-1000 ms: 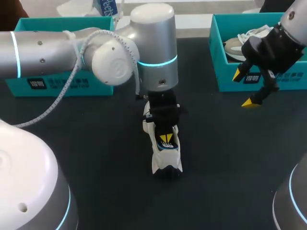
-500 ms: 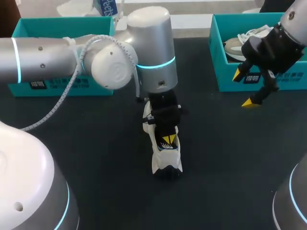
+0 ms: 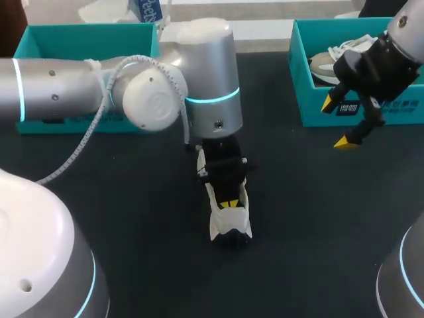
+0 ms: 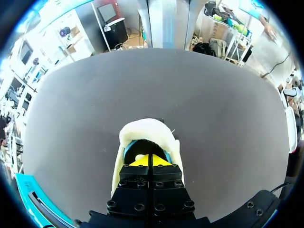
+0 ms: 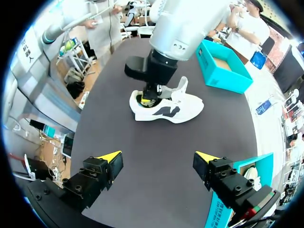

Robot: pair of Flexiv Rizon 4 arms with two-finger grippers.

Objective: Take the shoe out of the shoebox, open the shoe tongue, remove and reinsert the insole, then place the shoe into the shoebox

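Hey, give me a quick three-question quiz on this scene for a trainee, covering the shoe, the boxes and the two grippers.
1. True or false: the right gripper is shut on the white shoe.
2. Where are the left gripper's tips? A: inside the shoe's opening. B: clamped on the shoe's toe. C: inside a box.
3. Short answer: what lies in the teal shoebox by the right gripper?
Key: 1 false, it is open and clear of the shoe; 2 A; 3 a second shoe.

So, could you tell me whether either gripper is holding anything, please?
Right gripper: open, empty. Left gripper: shut inside the opening of the shoe; whether it pinches anything there cannot be told.
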